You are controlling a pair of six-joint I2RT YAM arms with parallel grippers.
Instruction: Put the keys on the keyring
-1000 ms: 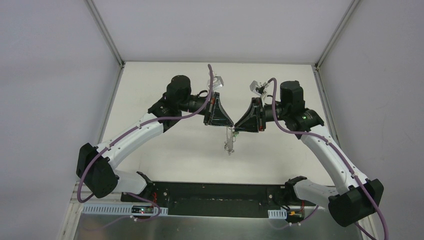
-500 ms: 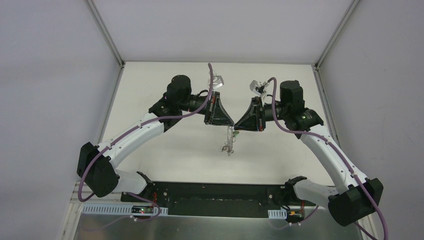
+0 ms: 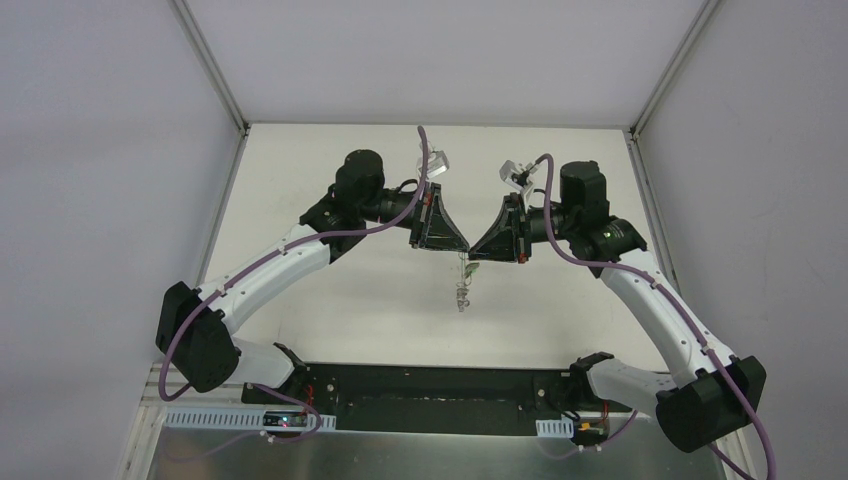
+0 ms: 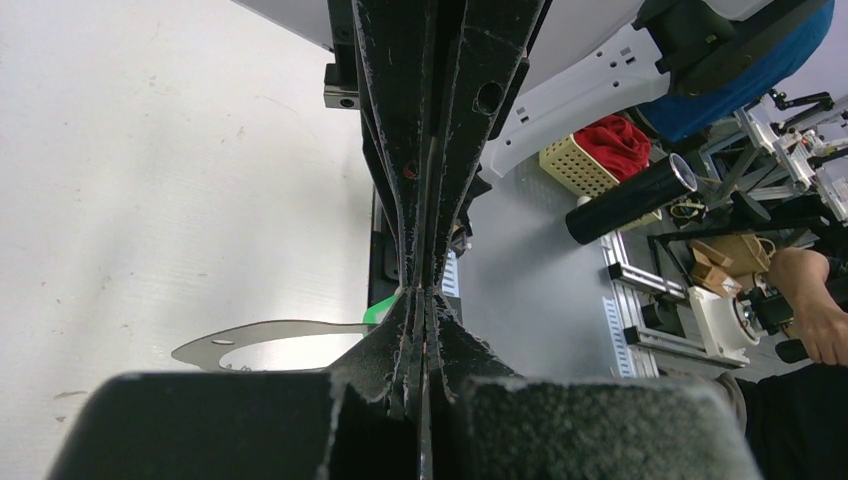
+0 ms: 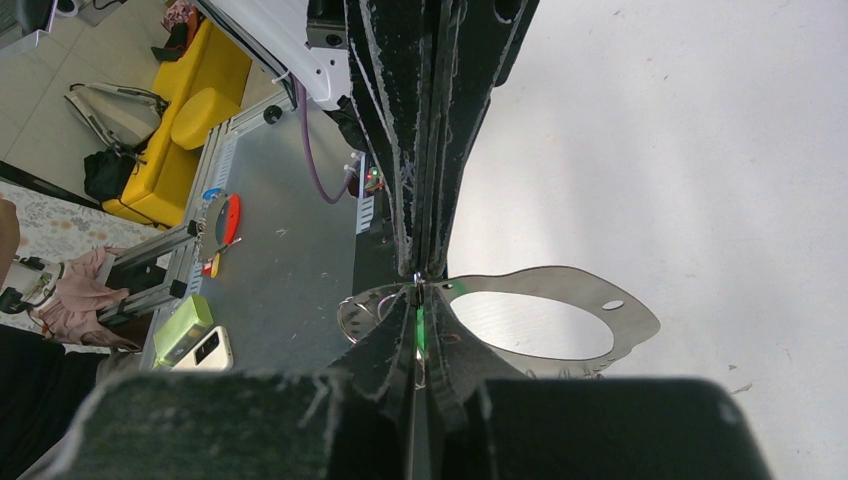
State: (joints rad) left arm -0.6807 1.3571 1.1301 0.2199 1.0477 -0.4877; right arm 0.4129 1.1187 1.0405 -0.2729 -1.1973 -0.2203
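My two grippers meet tip to tip above the middle of the table. The left gripper (image 3: 458,250) (image 4: 422,298) is shut on the keyring (image 4: 200,352) (image 5: 560,280), a flat silver loop that hangs down from the tips. Small silver bits (image 3: 461,292) hang from it below the grippers. The right gripper (image 3: 477,257) (image 5: 418,295) is shut on the keys, a single one whose green head (image 5: 420,328) (image 4: 383,308) shows between its pads. That green head sits right against the keyring at the left gripper's tips. A small wire ring (image 5: 362,308) shows beside the right fingers.
The white table (image 3: 330,300) lies well below the grippers, with grey walls on three sides. A black base plate (image 3: 420,395) runs along the near edge between the arm bases. Purple cables loop over both wrists.
The right gripper's jaws have closed onto the green key. The bits hanging from the keyring have swung slightly. Both arms have stayed almost in place.
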